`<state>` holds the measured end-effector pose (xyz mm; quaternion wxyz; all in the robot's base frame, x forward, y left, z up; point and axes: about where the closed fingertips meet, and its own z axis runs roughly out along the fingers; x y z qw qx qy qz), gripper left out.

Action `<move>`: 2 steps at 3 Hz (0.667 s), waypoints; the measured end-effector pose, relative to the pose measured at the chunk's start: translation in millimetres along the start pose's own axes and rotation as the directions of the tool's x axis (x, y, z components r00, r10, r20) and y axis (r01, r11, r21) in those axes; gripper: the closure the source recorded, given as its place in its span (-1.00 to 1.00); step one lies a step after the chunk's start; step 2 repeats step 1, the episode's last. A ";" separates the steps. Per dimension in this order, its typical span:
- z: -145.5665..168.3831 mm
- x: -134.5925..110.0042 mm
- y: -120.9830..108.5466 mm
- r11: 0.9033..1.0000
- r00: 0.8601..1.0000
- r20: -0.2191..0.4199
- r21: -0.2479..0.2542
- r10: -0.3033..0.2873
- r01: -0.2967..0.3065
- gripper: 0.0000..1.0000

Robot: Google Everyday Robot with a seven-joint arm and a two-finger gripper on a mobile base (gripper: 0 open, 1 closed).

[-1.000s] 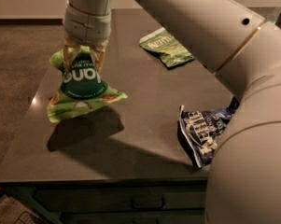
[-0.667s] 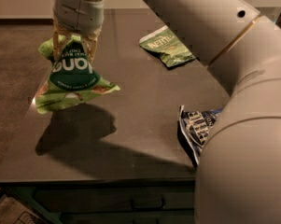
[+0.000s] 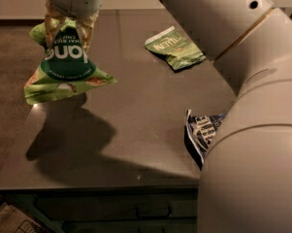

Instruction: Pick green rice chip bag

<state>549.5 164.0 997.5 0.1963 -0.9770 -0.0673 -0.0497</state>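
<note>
The green rice chip bag (image 3: 63,72) is light green with a dark green circle and white "dang" lettering, seen upside down. It hangs in the air above the left edge of the dark table (image 3: 136,130), casting a shadow on it. My gripper (image 3: 68,25) is at the top left, shut on the bag's upper end, with its tan fingers (image 3: 87,30) pinching the bag from both sides.
A smaller, flat olive-green bag (image 3: 174,47) lies at the back middle of the table. A dark blue bag (image 3: 203,132) lies at the right edge, partly hidden by my arm (image 3: 252,130), which fills the right side. Floor shows on the left.
The gripper has lifted the green bag higher and a little to the left; the bag's shadow on the table has grown and spread away from it.
</note>
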 end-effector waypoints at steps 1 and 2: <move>0.0 0.0 0.0 1.000 1.000 0.000 0.000 0.000 0.000 1.00; 0.0 0.0 0.0 1.000 1.000 0.000 0.000 0.000 0.000 1.00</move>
